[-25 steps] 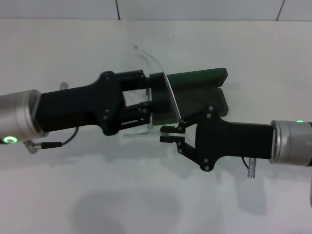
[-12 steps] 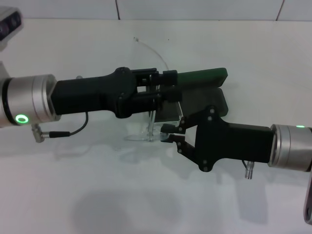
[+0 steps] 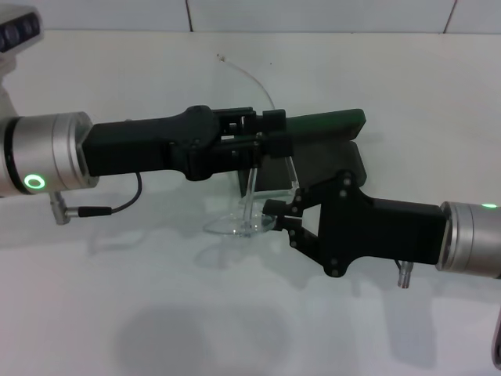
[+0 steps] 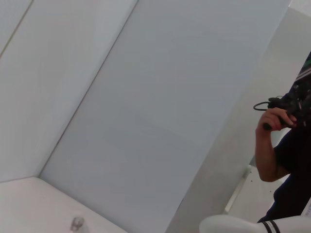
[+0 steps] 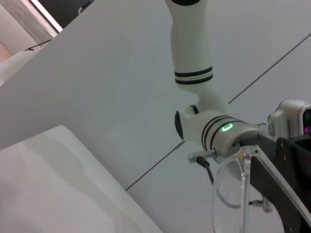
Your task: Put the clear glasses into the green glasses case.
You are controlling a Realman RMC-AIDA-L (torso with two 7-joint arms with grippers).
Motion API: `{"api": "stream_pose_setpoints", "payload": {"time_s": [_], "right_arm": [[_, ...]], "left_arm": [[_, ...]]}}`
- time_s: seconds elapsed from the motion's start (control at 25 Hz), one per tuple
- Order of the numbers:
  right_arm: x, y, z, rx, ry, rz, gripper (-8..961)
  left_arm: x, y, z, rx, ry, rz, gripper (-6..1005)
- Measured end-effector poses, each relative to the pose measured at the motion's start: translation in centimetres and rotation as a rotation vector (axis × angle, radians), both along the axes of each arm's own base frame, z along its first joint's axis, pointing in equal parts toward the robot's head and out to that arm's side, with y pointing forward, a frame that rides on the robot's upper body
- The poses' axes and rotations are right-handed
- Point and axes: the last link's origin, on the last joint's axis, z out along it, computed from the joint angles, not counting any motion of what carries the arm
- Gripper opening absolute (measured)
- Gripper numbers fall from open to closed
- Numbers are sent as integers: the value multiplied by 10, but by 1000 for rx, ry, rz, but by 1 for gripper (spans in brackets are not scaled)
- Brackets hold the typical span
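With my left gripper (image 3: 274,141) fingers part open around the clear glasses (image 3: 250,205) beside the green glasses case (image 3: 325,145) and my right gripper (image 3: 280,219) fingers narrow at the lens, I'd fold gently.

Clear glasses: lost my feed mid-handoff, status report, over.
Left gripper part open around clear glasses, held over the table beside the green glasses case. Right gripper at the lens's lower edge, jaws near closed. Case open, nothing blocking.
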Motion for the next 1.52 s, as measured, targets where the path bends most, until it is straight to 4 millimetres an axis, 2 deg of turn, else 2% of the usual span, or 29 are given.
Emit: {"api": "stream_pose_setpoints", "payload": {"time_s": [0.84, 0.96, 1.2, 1.52], "right_arm": [[-6, -3, 4, 7, 20, 58, 67], [-5, -3, 4, 6, 19, 53, 67], [-1, -5, 3, -1, 20, 38, 67], [-2, -5, 9, 15, 52, 36, 68]], "left_arm": [[-4, 2, -21, -24, 73, 57, 516], [-2, 1, -18, -21, 53, 46, 516], [-5, 2, 0, 0, 10, 36, 516], [-14, -3, 1, -10, 25, 57, 516]]}}
